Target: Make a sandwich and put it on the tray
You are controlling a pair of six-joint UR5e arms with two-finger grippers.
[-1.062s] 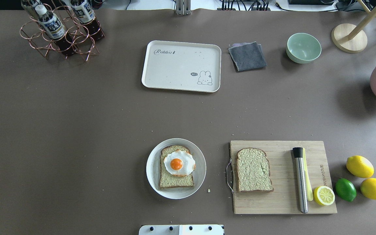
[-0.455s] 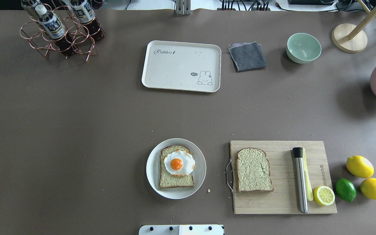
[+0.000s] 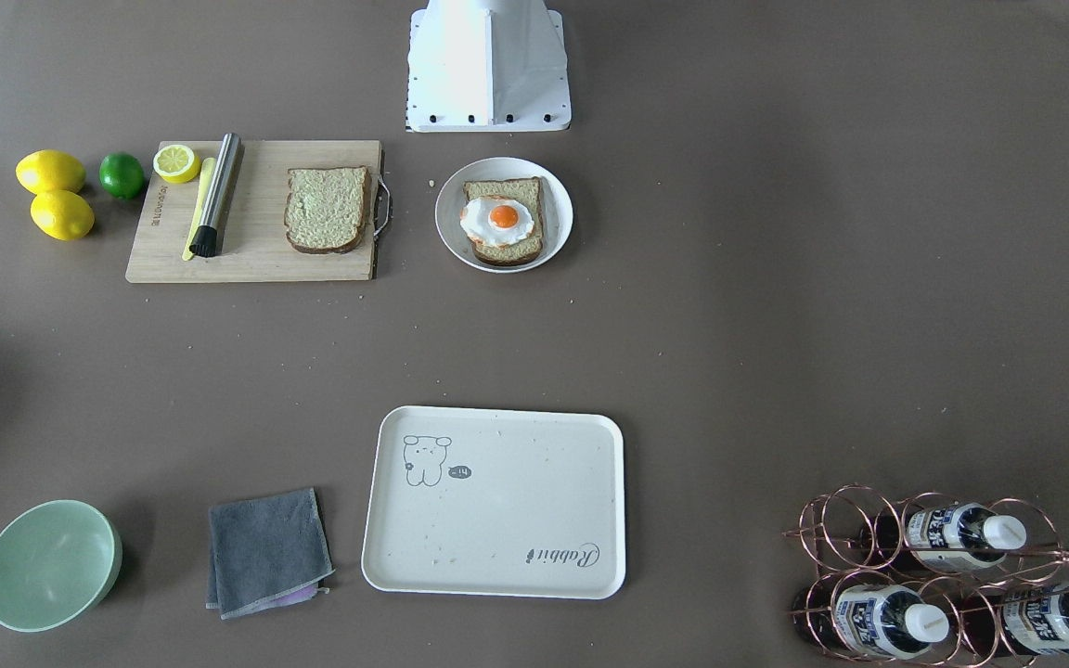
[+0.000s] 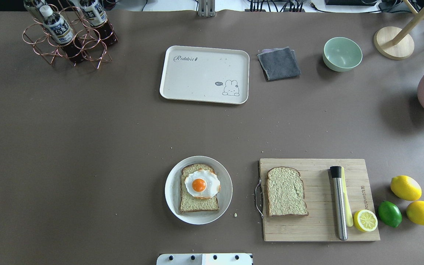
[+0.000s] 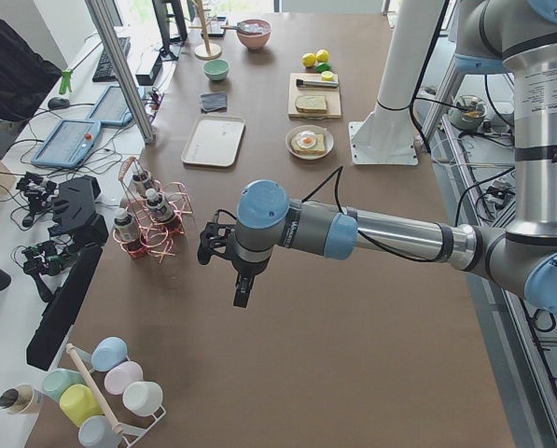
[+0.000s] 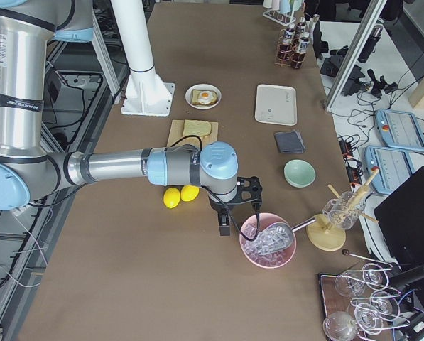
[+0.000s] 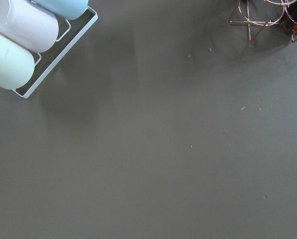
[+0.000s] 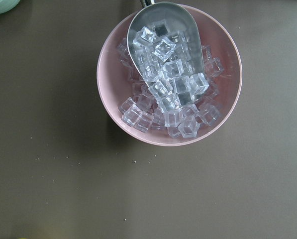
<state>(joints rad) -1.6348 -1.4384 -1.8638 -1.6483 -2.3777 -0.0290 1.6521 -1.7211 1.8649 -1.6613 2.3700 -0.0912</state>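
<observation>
You are looking at the opening step: the egg [image 4: 199,184] is lying on one slice [image 4: 198,204] on the plate [image 4: 171,200], and the other slice [image 4: 285,191] is lying on the board [image 4: 318,228]. Neither is sitting on the tray [image 4: 197,81], which is well apart from both. The left gripper [image 5: 242,297] and right gripper [image 6: 225,229] are hanging at the table's ends; I cannot tell how open either is. Next, I judge, you are needing the right gripper at the board slice's edge.

Two bread slices [image 4: 285,191], one egg [image 4: 201,184], one tray [image 4: 197,79], one lime [image 4: 389,213]
</observation>
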